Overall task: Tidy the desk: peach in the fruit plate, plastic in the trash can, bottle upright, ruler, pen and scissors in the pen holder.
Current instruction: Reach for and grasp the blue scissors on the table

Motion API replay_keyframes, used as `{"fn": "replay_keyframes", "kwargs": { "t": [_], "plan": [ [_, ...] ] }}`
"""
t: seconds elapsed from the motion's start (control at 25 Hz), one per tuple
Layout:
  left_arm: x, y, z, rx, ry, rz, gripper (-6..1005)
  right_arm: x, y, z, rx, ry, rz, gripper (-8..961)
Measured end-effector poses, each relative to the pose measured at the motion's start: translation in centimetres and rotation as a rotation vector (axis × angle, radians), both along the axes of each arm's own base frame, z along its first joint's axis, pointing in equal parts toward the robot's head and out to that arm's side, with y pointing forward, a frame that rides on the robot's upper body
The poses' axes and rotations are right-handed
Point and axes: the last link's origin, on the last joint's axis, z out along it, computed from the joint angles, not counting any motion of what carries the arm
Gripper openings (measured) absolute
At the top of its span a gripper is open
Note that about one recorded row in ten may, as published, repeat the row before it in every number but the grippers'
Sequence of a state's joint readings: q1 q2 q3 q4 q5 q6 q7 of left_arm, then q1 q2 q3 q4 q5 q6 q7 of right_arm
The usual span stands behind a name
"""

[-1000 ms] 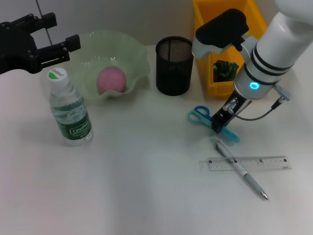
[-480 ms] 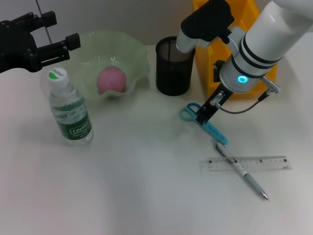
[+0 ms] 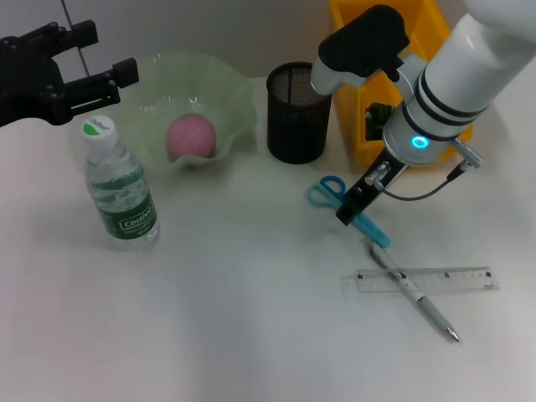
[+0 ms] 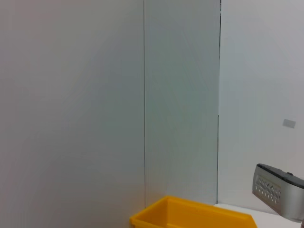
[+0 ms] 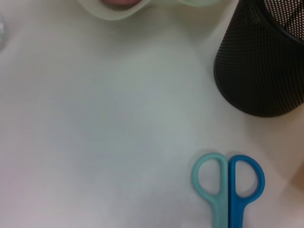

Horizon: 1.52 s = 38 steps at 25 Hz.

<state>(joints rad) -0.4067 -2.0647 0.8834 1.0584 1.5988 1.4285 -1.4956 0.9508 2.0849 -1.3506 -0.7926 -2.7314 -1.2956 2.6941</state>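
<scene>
Your right gripper (image 3: 352, 207) is opening over the scissors (image 3: 328, 192) in front of the pen holder; your left gripper (image 3: 100, 79) hangs spread.

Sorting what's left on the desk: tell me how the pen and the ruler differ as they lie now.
The pen is slim, round and silver-grey; the ruler is flat, wide and transparent with tick marks. The pen lies diagonally, while the ruler lies almost level across the desk. The pen rests on top, crossing the ruler. Both lie flat on the desk, outside the pen holder.
</scene>
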Motion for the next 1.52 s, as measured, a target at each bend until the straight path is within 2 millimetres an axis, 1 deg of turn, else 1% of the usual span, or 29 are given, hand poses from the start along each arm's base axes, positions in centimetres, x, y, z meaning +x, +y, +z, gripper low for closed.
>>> {"fn": "replay_keyframes", "kwargs": {
  "t": [0.32, 0.84, 1.16, 1.52],
  "plan": [
    [0.0, -0.1, 0.0, -0.004, -0.002, -0.002, 806, 0.8, 0.2, -0.4, 0.020, -0.003, -0.019, 500],
    [-0.1, -0.1, 0.1, 0.000, -0.002, -0.001, 806, 1.2, 0.2, -0.7, 0.032, 0.006, -0.035, 494],
    [-0.1, -0.1, 0.1, 0.001, 0.000, -0.003, 806, 1.2, 0.3, -0.8, 0.034, 0.008, -0.036, 413],
    [-0.1, -0.1, 0.1, 0.001, 0.000, -0.003, 806, 1.4, 0.2, -0.9, 0.035, 0.009, -0.046, 412]
  ]
}}
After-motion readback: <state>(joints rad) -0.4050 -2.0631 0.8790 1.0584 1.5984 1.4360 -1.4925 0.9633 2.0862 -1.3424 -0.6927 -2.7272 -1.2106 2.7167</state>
